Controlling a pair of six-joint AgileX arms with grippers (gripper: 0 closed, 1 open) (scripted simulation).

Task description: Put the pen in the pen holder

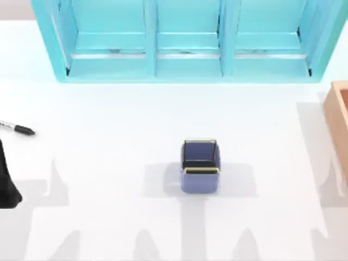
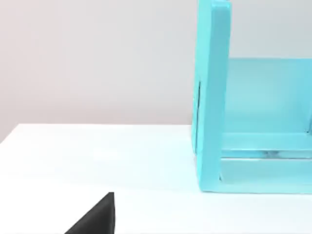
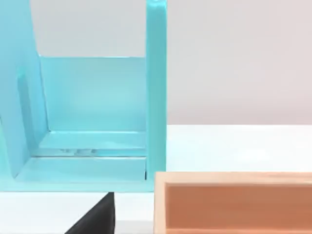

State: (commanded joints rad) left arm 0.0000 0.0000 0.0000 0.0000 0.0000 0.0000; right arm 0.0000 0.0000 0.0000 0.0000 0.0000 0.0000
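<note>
The pen [image 1: 17, 128], a thin silvery-white barrel with a black cap end, lies flat on the white table at the far left edge, partly cut off by the frame. The pen holder [image 1: 200, 166], a small square dark-blue cup with gold rim edges, stands upright near the table's middle with a dark inside. A black part of my left arm [image 1: 7, 182] sits at the left edge, just in front of the pen and apart from it. A dark wedge of my left gripper [image 2: 95, 217] shows in the left wrist view. A similar wedge of my right gripper [image 3: 95, 217] shows in the right wrist view.
A big turquoise shelf [image 1: 185, 65] with three bays spans the back of the table. A tan wooden box [image 1: 338, 117] stands at the right edge, seen close in the right wrist view as the wooden box [image 3: 234, 202]. Bare white table [image 1: 109, 136] lies between pen and holder.
</note>
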